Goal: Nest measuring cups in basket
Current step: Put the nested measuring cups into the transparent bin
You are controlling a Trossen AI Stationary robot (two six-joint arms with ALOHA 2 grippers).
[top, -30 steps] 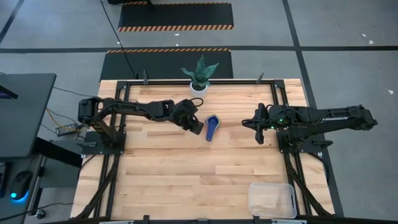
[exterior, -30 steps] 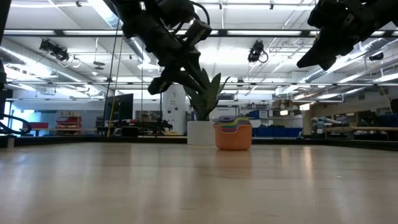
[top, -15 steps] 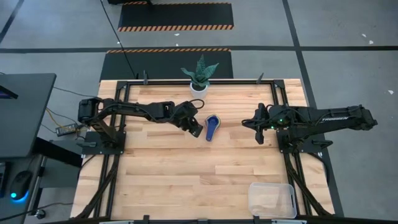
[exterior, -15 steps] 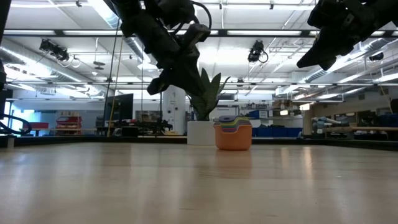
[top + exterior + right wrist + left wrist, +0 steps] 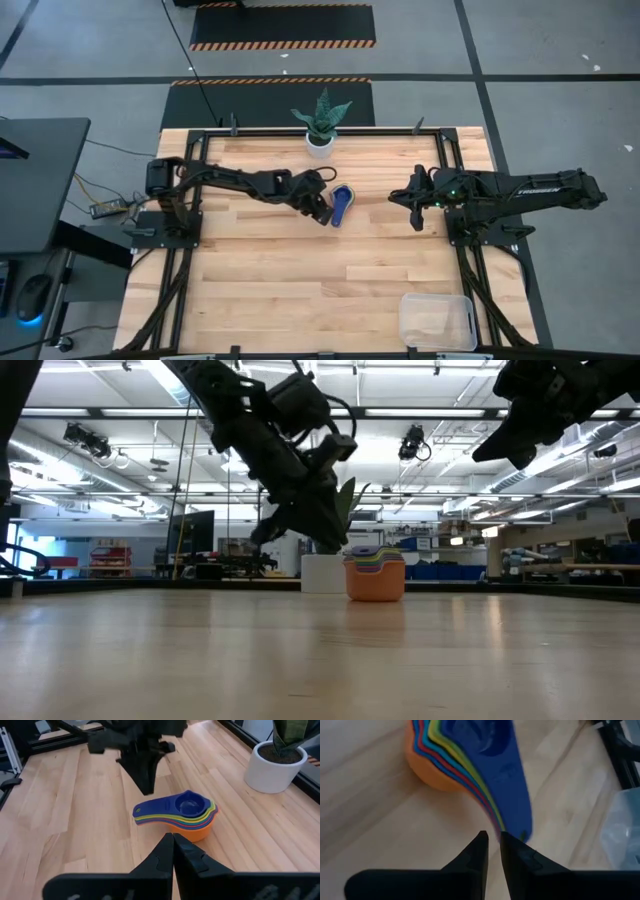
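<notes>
The measuring cups (image 5: pixel 341 203) stand nested in one stack on the table's far middle, orange at the bottom (image 5: pixel 197 831) and navy on top (image 5: pixel 485 740). Their handles fan out together toward the near side. My left gripper (image 5: pixel 492 839) hangs slanting down just above the handles' free ends (image 5: pixel 517 827). It is open by a narrow gap, with nothing in it. My right gripper (image 5: pixel 173 840) waits shut, high over the table's right side (image 5: pixel 415 218). The basket (image 5: pixel 437 320), clear plastic, rests at the near right corner.
A white plant pot (image 5: pixel 319 140) with a green plant stands at the far edge, just behind the cups. Black frame rails (image 5: pixel 455 170) run along the table's sides. Bare wood lies between the cups and the basket.
My left gripper has come down and reached a little farther toward the cups, ending just over the handles' ends. Its fingers keep the same narrow gap. The cups have not moved.
</notes>
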